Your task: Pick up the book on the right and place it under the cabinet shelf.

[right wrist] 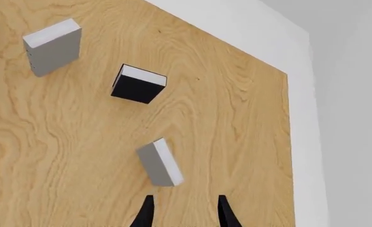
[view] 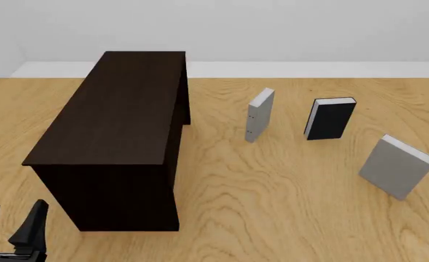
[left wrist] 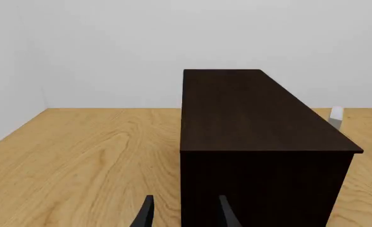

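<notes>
No writing or brand is seen on any cover; only tiny dark dots are made out on the spine of the other grey book [view: 260, 115]. The book [view: 397, 166] is stood on the table [view: 287, 207] at the right, well apart from the cabinet shelf [view: 120, 125], with a black book [view: 330, 118] between the two grey ones. The left gripper [view: 11, 221] is cut off at the frame edge, fingers apart, holding nothing. The right gripper [right wrist: 181, 210] is shown only as two spread tips above the book.
</notes>
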Controlling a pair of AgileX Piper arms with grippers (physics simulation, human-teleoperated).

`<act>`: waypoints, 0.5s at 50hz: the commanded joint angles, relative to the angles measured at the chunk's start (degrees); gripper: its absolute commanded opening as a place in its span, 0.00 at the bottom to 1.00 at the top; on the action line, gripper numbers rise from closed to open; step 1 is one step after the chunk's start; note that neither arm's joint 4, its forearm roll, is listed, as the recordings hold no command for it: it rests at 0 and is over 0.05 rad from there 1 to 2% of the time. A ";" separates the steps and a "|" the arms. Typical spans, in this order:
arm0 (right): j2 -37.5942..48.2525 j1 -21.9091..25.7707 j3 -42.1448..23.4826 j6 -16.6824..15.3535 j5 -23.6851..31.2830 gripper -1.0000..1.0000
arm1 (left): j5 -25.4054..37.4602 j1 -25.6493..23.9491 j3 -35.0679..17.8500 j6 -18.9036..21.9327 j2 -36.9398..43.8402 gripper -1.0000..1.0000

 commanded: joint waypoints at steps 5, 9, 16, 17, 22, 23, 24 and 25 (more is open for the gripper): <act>3.35 -2.06 4.44 0.52 -4.26 1.00 | 0.00 0.00 0.00 0.00 0.00 1.00; 4.32 -1.57 4.89 1.23 -5.25 1.00 | 0.00 0.00 0.00 0.00 0.00 1.00; 6.08 -1.79 5.65 0.76 -7.04 1.00 | 0.00 0.00 0.00 0.00 0.00 1.00; 6.32 -1.83 5.75 0.72 -7.08 1.00 | 0.00 0.00 0.00 0.00 0.00 1.00; 7.58 -1.55 6.26 0.94 -7.34 1.00 | 0.00 0.00 0.00 0.00 0.00 1.00; 7.68 -1.69 6.39 0.82 -7.44 1.00 | 0.00 0.00 0.00 0.00 0.00 1.00; 7.95 -1.99 6.56 0.61 -7.69 1.00 | 0.00 0.00 0.00 0.00 0.00 1.00; 8.23 -2.21 6.63 0.55 -7.83 1.00 | 0.00 0.00 0.00 0.00 0.00 1.00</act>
